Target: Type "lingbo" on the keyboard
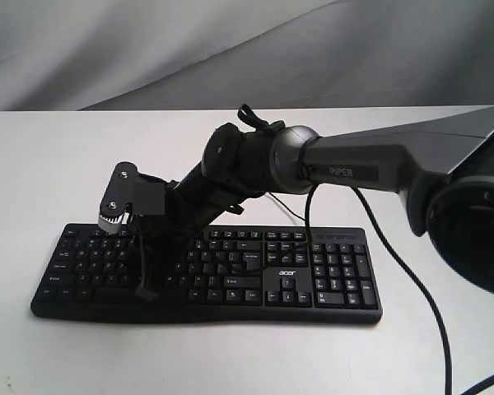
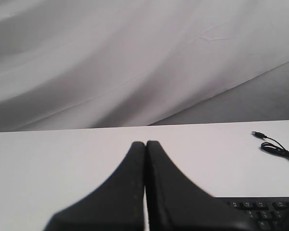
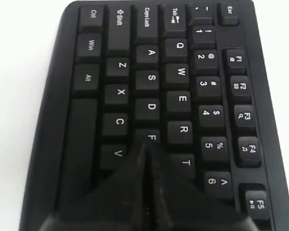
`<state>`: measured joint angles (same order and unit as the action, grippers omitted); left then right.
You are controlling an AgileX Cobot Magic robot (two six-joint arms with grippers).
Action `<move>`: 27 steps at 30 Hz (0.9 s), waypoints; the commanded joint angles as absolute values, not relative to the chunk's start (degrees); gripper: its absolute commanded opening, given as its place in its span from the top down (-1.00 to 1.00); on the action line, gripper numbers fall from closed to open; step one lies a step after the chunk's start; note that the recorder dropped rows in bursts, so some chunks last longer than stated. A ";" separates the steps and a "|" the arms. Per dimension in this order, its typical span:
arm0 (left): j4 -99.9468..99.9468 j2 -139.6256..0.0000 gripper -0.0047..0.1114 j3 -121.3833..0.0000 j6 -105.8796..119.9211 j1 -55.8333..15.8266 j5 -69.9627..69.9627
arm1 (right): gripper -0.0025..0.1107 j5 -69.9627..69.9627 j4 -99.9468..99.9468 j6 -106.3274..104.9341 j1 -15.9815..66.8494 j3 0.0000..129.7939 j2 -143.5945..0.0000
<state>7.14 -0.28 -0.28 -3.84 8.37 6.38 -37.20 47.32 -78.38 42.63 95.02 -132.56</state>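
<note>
1. Tips of the right gripper (image 3: 147, 150) are seen pressed together, set down just past the F key (image 3: 151, 138), where G would lie hidden.
2. Letter "g" is judged to be in hand; contact cannot be confirmed.
3. For "b", a lift and a small shift to the bottom row, beyond the V key (image 3: 118, 154), would be needed.
4. The keyboard (image 1: 329, 271) is laid on the counter (image 1: 49, 164). The left gripper (image 2: 145, 144), likewise closed, is seen over bare counter beside it.
</note>
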 commanded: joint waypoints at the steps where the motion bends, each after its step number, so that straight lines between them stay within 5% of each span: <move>1: 7.16 0.00 0.91 0.00 -3.96 7.99 5.97 | 0.96 -36.74 47.54 -78.77 42.86 95.44 -132.97; 27: 7.16 0.00 0.91 0.00 -3.96 7.99 5.97 | 0.96 -36.91 42.79 -75.61 44.04 91.77 -129.55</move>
